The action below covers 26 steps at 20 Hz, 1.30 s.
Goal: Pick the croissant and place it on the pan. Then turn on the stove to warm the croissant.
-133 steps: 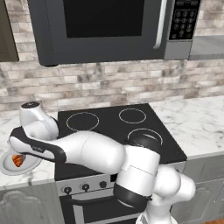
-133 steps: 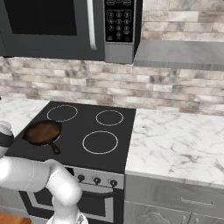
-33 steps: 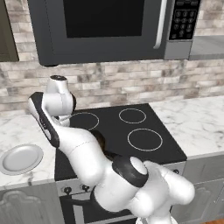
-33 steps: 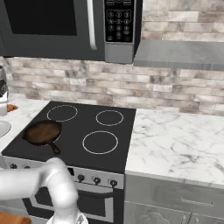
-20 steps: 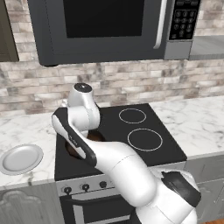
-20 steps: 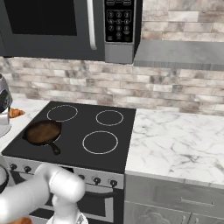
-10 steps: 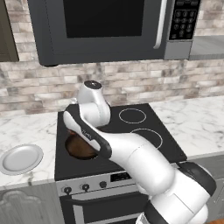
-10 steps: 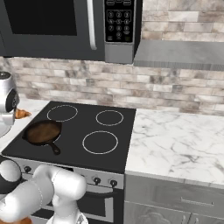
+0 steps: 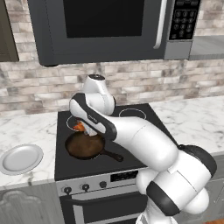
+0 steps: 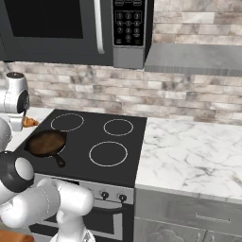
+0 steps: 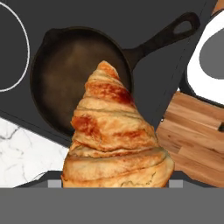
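Note:
The golden-orange ridged croissant (image 11: 111,135) fills the middle of the hand view, with my gripper (image 9: 84,130) shut on it. It partly hides both fingertips there. The croissant (image 9: 79,127) hangs above the back left rim of the dark cast-iron pan (image 9: 85,146), apart from it. The pan (image 11: 74,78) lies empty on the front left burner of the black stove (image 10: 94,134), its handle pointing toward the front right. From the right base view, the croissant (image 10: 30,122) shows just behind the pan (image 10: 46,143). Small dark knobs (image 9: 67,190) line the silver front panel.
A pale grey plate (image 9: 19,158) lies on the marble counter left of the stove. A dark microwave (image 9: 105,26) hangs over the cooktop. Marble counter (image 10: 189,151) stretches to the right. My white arm arches over the stove's middle.
My arm has swung right from over the counter to above the pan, carrying the croissant along. Much earlier, the croissant lay on the plate; the plate is now bare.

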Tool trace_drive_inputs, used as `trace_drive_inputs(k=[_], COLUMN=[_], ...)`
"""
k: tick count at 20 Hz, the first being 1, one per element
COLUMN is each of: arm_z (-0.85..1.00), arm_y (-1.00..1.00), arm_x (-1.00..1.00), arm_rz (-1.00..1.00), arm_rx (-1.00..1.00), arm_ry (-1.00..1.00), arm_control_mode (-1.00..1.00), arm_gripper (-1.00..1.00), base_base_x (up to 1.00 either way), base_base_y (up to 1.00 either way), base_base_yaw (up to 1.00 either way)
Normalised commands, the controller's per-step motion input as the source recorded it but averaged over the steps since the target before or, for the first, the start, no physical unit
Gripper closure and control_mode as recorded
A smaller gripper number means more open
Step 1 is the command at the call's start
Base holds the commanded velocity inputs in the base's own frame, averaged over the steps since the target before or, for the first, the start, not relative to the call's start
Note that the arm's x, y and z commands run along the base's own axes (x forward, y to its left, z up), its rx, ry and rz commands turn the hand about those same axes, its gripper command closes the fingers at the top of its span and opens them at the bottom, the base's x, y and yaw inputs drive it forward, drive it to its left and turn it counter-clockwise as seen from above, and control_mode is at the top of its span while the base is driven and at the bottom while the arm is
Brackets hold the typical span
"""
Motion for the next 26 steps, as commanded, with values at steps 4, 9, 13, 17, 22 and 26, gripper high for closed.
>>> trace_drive_inputs(k=[4,9,13,17,22,26], arm_z=[-0.25,-0.28,-0.25,-0.21,-0.22,-0.2], arm_y=[-0.09,0.0,-0.01,-0.04,0.0,0.0], arm_x=[0.14,0.25,0.23,0.05,0.05,0.06], arm_rz=[-0.01,-0.04,-0.05,-0.06,-0.07,-0.07], arm_rx=[0.0,0.0,0.0,0.0,0.0,0.0], arm_ry=[0.0,0.0,0.0,0.0,0.0,0.0], arm_control_mode=[-1.0,-1.0,-1.0,-1.0,-1.0,-1.0], arm_gripper=[1.0,1.0,1.0,1.0,1.0,1.0], base_base_x=[0.0,0.0,0.0,0.0,0.0,0.0], base_base_y=[0.0,0.0,0.0,0.0,0.0,0.0], base_base_yaw=[0.0,0.0,0.0,0.0,0.0,0.0])
